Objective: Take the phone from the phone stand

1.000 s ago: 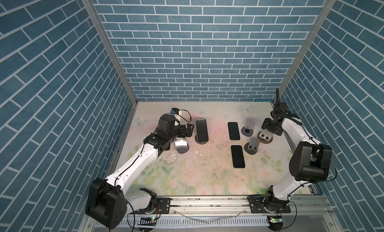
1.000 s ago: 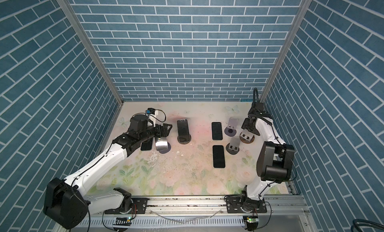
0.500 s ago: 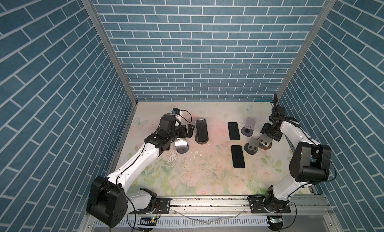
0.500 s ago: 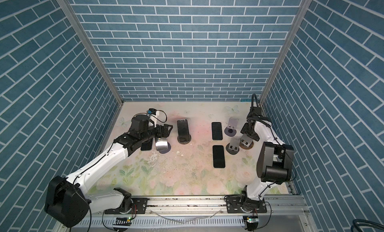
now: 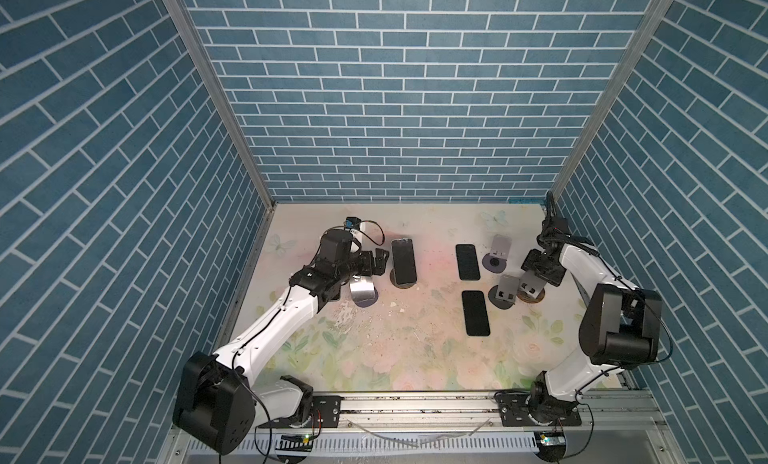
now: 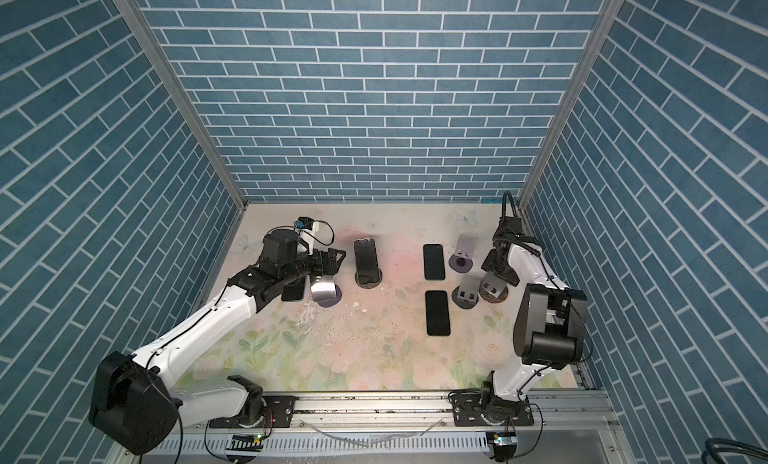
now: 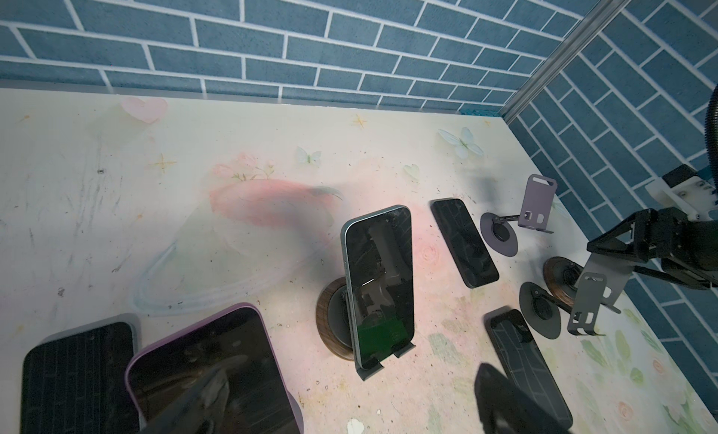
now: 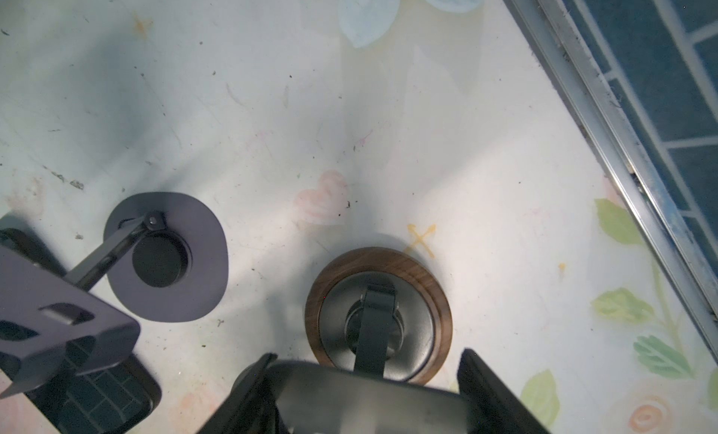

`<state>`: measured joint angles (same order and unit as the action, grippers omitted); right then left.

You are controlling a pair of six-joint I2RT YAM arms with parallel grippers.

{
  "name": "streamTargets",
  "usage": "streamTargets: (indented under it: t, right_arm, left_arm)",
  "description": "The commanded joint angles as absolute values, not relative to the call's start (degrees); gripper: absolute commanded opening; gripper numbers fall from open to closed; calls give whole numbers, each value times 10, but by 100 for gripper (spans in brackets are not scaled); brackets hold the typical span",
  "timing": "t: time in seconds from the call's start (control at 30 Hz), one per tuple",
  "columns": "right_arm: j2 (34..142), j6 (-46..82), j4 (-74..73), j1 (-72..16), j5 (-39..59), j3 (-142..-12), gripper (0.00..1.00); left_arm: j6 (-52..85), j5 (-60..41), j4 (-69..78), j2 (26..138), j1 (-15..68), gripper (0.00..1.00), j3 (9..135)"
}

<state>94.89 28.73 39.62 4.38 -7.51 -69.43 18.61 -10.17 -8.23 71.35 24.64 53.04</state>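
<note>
1 teal-edged dark phone [image 7: 379,280] leans on wood-based stand [image 7: 330,321]; left gripper [image 5: 379,261] spread, right gripper [image 8: 369,393] seemingly pinching empty holder [image 8: 419,327].

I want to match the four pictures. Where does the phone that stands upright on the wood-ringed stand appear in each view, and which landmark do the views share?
In a top view: the upright phone is left of the scene's middle.
In a top view: the same place, left of the middle.
Left wrist: in the middle of the picture, screen toward the camera.
Right wrist: not in it.
Shared landmark: the large pale butterfly print near the back right corner.
</note>
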Motion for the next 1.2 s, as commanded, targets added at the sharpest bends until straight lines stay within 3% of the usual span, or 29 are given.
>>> streamTargets:
  t: [0.0, 0.4, 0.57, 0.8, 1.17]
  right_arm:
    - [929, 304, 404, 41, -90, -682, 67]
    - [924, 300, 416, 41, -80, -695, 91]
    - [908, 289, 422, 41, -77, -708, 96]
    - [865, 251, 436, 24, -85, -741, 97]
    - [846, 211, 453, -81, -112, -814, 97]
  left_arm:
    - [180, -102, -81, 706, 249, 100, 541]
    - [175, -95, -81, 705, 251, 100, 543]
    - [171, -90, -86, 705, 252, 100, 545]
    - [161, -75, -88, 702, 258, 100, 546]
    - [159, -59, -101, 702, 259, 100, 554]
